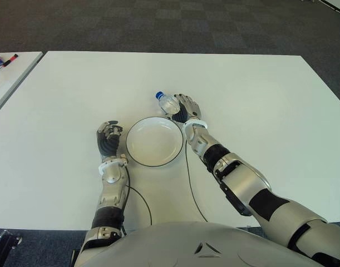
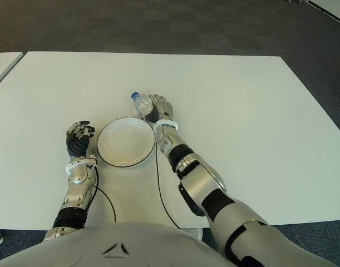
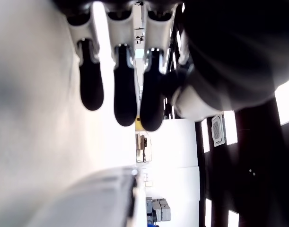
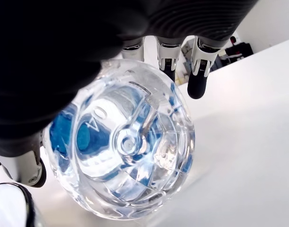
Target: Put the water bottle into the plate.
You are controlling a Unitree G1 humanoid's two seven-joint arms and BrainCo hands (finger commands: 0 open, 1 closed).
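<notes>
Beyond the round white black-rimmed plate [image 1: 153,141], my right hand [image 1: 186,109] is open beside the clear blue-capped water bottle [image 1: 166,102]; its wrist view alone shows the bottle's base. Left hand [image 1: 108,136], fingers curled and empty, flanks the plate.

The only readable marking is moulded into the clear base of the water bottle [image 4: 120,146], seen in the right wrist view: raised digits that look like "40", at about ten o'clock from the base's centre nub. No label, brand or sign can be read anywhere else.
</notes>
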